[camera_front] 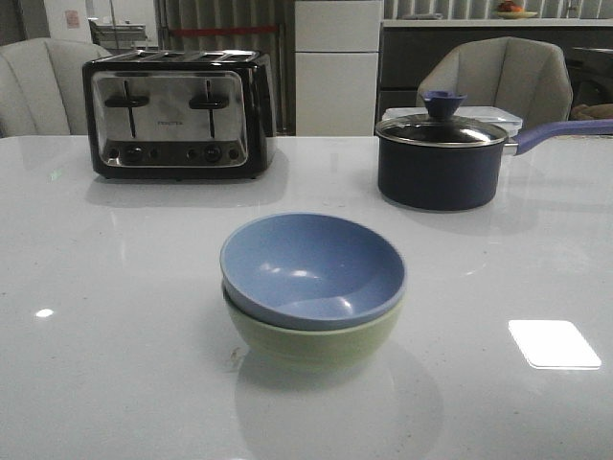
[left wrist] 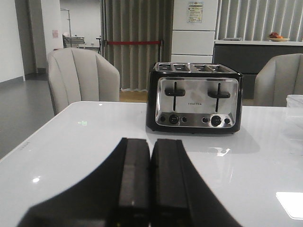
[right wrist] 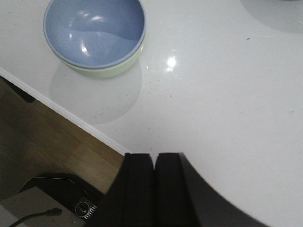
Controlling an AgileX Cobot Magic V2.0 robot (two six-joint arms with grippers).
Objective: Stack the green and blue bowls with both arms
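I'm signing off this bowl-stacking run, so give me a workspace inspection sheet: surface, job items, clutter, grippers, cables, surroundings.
Surface: white glossy table, bare near the bowls, light glare patches.
Job's things: blue bowl nested slightly tilted in green bowl, mid-table.
Clutter: toaster back left; lidded saucepan back right.
Grippers: left gripper shut, empty, facing the toaster; right gripper shut, empty, apart from the bowls.
Cables: one on the floor below the table edge.
Surroundings: chairs, cabinets behind.

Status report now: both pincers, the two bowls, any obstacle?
Left pincer shut, empty. Right pincer shut, empty. Blue bowl nested in green bowl, slightly tilted. Toaster and saucepan stand behind, apart.
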